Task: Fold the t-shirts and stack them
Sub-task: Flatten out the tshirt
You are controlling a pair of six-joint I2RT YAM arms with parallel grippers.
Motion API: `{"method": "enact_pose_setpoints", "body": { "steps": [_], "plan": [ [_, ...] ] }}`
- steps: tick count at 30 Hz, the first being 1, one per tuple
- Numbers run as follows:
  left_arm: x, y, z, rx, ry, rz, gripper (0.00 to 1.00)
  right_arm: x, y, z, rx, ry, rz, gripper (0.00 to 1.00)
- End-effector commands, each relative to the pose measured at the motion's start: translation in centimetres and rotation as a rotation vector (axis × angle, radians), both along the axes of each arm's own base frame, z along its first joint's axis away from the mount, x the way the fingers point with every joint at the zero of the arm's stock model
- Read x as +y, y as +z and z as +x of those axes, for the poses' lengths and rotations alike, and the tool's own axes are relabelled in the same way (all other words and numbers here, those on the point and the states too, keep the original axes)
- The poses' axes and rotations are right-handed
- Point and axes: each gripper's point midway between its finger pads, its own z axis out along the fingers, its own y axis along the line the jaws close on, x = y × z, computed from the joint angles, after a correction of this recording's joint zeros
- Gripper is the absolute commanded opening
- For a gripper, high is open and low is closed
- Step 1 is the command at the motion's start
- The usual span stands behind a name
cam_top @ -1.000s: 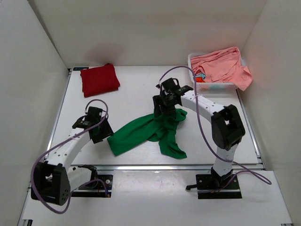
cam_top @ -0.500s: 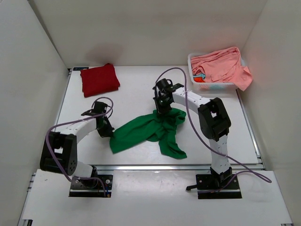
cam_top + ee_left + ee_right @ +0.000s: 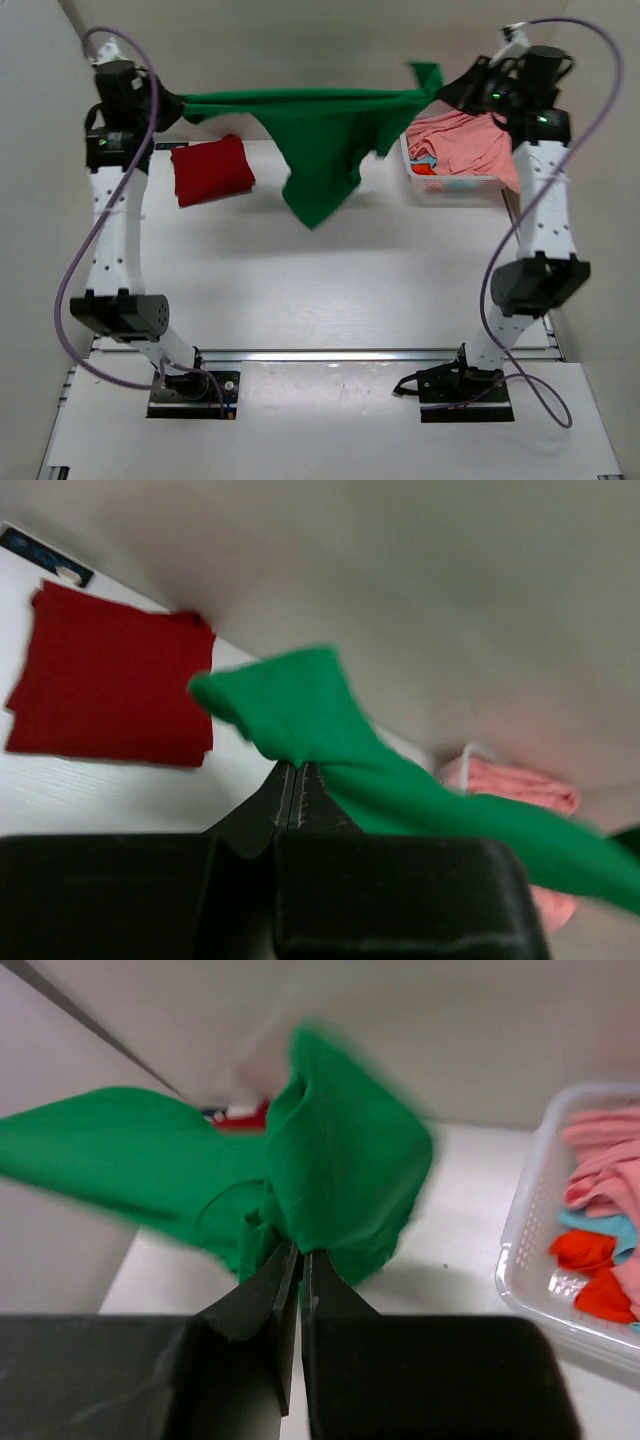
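Note:
The bright green t-shirt hangs stretched in the air between both raised arms, its body drooping to a point over the table. My left gripper is shut on its left end. My right gripper is shut on its right end. A folded dark red t-shirt lies flat at the back left of the table. The salmon pink t-shirt is heaped in the basket at the back right.
The white lattice basket stands at the back right and also holds orange and teal cloth. White walls close in the table at the left, back and right.
Both grippers closed on the green t-shirt lying crumpled on the table and lifted it high, pulling its ends apart until it hangs spread between them.

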Motion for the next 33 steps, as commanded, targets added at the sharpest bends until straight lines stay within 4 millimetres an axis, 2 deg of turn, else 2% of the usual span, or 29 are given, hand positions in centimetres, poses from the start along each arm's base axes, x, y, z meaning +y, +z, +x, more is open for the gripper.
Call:
{"method": "enact_pose_setpoints", "body": {
  "steps": [1, 2, 3, 4, 5, 6, 7, 8, 9, 10, 11, 12, 13, 15, 17, 19, 22, 23, 24, 25, 26, 28, 29, 33],
  "plan": [
    [4.3, -1.1, -4.1, 0.092, 0.114, -0.002, 0.0, 0.4, 4.2, -5.1, -0.108, 0.121, 0.079, 0.0],
    [4.0, -1.7, -4.9, 0.107, 0.113, -0.002, 0.0, 0.2, 2.8, -5.8, -0.072, 0.117, 0.068, 0.0],
    [3.8, -3.8, -5.7, 0.158, 0.11, 0.0, 0.0, 0.4, 1.6, -6.2, -0.033, 0.113, 0.067, 0.0],
    [2.6, -6.8, -6.3, 0.222, 0.072, -0.003, 0.0, 1.0, -0.6, -7.3, 0.02, 0.125, 0.063, 0.0],
    [1.3, -10.7, -7.0, 0.31, 0.024, -0.017, 0.0, 1.9, -3.2, -8.6, 0.079, 0.144, 0.061, 0.0],
    [1.3, -11.6, -7.7, 0.319, 0.031, -0.02, 0.0, 2.4, -4.6, -9.2, 0.104, 0.145, 0.051, 0.0],
    [0.4, -15.4, -8.6, 0.408, 0.008, -0.037, 0.0, 3.5, -7.0, -10.9, 0.149, 0.165, 0.041, 0.0],
    [0.4, -16.5, -9.4, 0.427, 0.004, -0.055, 0.0, 4.3, -10.9, -12.5, 0.242, 0.183, 0.041, 0.0],
    [0.4, -19.9, -11.0, 0.506, 0.003, -0.06, 0.0, 5.4, -11.0, -14.3, 0.232, 0.209, 0.031, 0.0],
    [0.8, -23.0, -12.7, 0.593, 0.028, -0.068, 0.0, 5.7, -16.1, -17.2, 0.364, 0.21, 0.025, 0.0],
    [1.3, -24.3, -13.7, 0.636, 0.053, -0.061, 0.17, 6.0, -16.6, -18.9, 0.373, 0.214, 0.018, 0.02],
    [1.3, -26.3, -15.2, 0.691, 0.053, -0.058, 0.31, 5.5, -19.8, -20.6, 0.473, 0.192, 0.013, 0.05],
    [1.7, -27.7, -16.3, 0.729, 0.07, -0.032, 0.44, 5.2, -20.6, -22.2, 0.501, 0.181, 0.004, 0.1],
    [2.2, -29.0, -18.0, 0.794, 0.1, 0.018, 0.56, 3.6, -24.3, -24.8, 0.61, 0.119, -0.008, 0.17],
    [2.7, -29.9, -18.9, 0.823, 0.119, 0.046, 0.61, 1.6, -24.8, -25.5, 0.617, 0.063, -0.017, 0.25],
    [2.7, -31.1, -19.5, 0.853, 0.118, 0.027, 0.61, 0.3, -25.4, -24.9, 0.605, 0.015, -0.089, 0.29],
    [2.0, -33.5, -21.2, 0.92, 0.102, -0.012, 0.62, -0.3, -26.5, -23.7, 0.591, -0.011, -0.212, 0.34],
    [1.8, -34.0, -21.8, 0.941, 0.102, -0.016, 0.62, -0.8, -27.2, -23.2, 0.598, -0.032, -0.239, 0.4],
    [1.7, -34.4, -22.3, 0.957, 0.098, -0.013, 0.63, -1.0, -28.3, -23.5, 0.627, -0.041, -0.254, 0.42],
    [1.7, -35.1, -23.1, 0.98, 0.097, -0.014, 0.64, -1.4, -28.9, -22.8, 0.627, -0.061, -0.268, 0.47],
    [1.6, -35.5, -23.7, 0.993, 0.089, -0.009, 0.66, -1.9, -30.1, -22.9, 0.654, -0.083, -0.287, 0.51],
    [1.3, -36.3, -24.5, 1.014, 0.08, -0.008, 0.67, -2.7, -31.5, -23.2, 0.68, -0.123, -0.331, 0.54],
    [0.9, -37.4, -25.0, 1.037, 0.065, -0.018, 0.68, -4.2, -32.7, -23.7, 0.721, -0.2, -0.399, 0.58],
    [1.2, -39.2, -26.2, 1.12, 0.071, 0.003, 0.69, -5.7, -34.3, -25.3, 0.799, -0.247, -0.474, 0.59]
  ]
}}
